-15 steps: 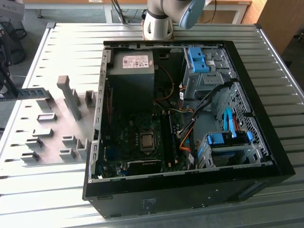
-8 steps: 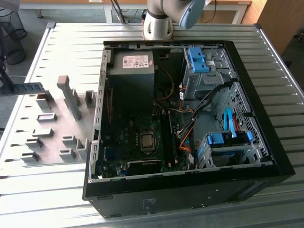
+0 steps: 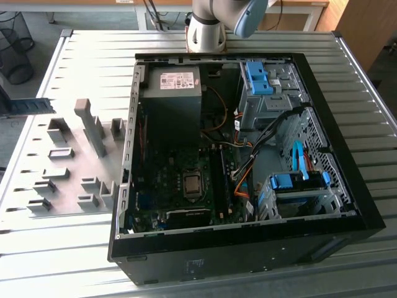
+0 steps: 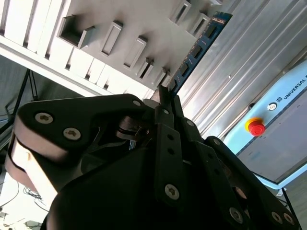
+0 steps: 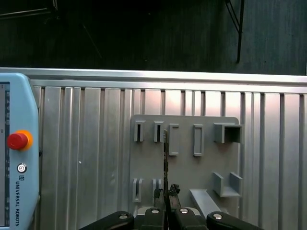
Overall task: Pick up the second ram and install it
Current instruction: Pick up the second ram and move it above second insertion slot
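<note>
The black gripper (image 5: pixel 166 192) was clenched on the second ram (image 4: pixel 199 45), a thin blue-green circuit-board stick. The stick was held edge-on over the grey plastic fixture plate (image 5: pixel 204 167) on the ribbed metal table (image 5: pixel 96 143). It seemed clear of the slots.

Bright, even light washes the ribbed metal table (image 3: pixel 80 56) in the exterior view, its slats glinting pale, while the open computer case (image 3: pixel 366 205) sinks into gloom inside. Grey fixture blocks (image 3: pixel 93 124) throw soft shadows. In the second wrist view the gripper (image 4: pixel 165 92) looms black and underexposed against a bleached fixture plate (image 4: pixel 144 19), the second ram (image 4: pixel 196 52) a blue streak. Pinkish glare bands the slats in the first wrist view; the floor (image 5: pixel 144 33) beyond lies dark.
</note>
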### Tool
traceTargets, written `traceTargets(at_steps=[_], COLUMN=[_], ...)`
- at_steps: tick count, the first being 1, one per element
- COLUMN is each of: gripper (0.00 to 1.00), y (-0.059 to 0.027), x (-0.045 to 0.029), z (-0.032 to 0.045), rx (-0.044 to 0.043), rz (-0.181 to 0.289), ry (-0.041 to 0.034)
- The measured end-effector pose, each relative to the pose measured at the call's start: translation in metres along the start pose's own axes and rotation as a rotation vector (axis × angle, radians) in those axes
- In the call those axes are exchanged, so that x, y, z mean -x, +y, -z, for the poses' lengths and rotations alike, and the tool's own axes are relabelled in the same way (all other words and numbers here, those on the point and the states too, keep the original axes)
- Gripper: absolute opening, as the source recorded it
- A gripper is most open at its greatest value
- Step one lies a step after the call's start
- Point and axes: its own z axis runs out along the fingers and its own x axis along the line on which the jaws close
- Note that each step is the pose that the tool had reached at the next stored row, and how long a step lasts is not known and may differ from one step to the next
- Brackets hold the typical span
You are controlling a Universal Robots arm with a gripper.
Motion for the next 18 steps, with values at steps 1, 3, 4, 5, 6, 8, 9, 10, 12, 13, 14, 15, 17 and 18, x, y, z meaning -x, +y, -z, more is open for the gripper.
traceTargets(at_steps=[1, 3, 4, 5, 6, 8, 9, 10, 12, 13, 14, 15, 17, 18], gripper=[0.14, 0.14, 0.14, 0.14, 0.14, 0.14, 0.14, 0.14, 0.14, 0.14, 0.14, 0.14, 0.14, 0.14], y=[0.0000, 0.0001, 0.0001, 0.0001, 0.0001, 0.0002, 0.0002, 0.0002, 0.0002, 0.0002, 0.0002, 0.0002, 0.0002, 0.0002], x=[0.0000, 0.0001, 0.0001, 0.0001, 0.0002, 0.0002, 0.0002, 0.0002, 0.0002, 0.0003, 0.0003, 0.0003, 0.0002, 0.0003], z=[0.0022, 0.0062, 0.0080, 0.0098, 0.0116, 0.0151, 0.0164, 0.0176, 0.0183, 0.0183, 0.0185, 0.0187, 0.0188, 0.0189], rx=[0.0000, 0.0000, 0.0000, 0.0000, 0.0000, 0.0000, -0.0001, -0.0001, -0.0002, -0.0002, -0.0001, 0.0000, 0.0000, 0.0000], rz=[0.000, 0.000, 0.000, 0.000, 0.000, 0.000, 0.000, 0.000, 0.000, 0.000, 0.000, 0.000, 0.000, 0.000], ry=[0.0000, 0.0000, 0.0001, 0.0000, 0.0001, 0.0001, 0.0000, 0.0000, -0.0001, -0.0001, -0.0001, 0.0000, 0.0000, 0.0000])
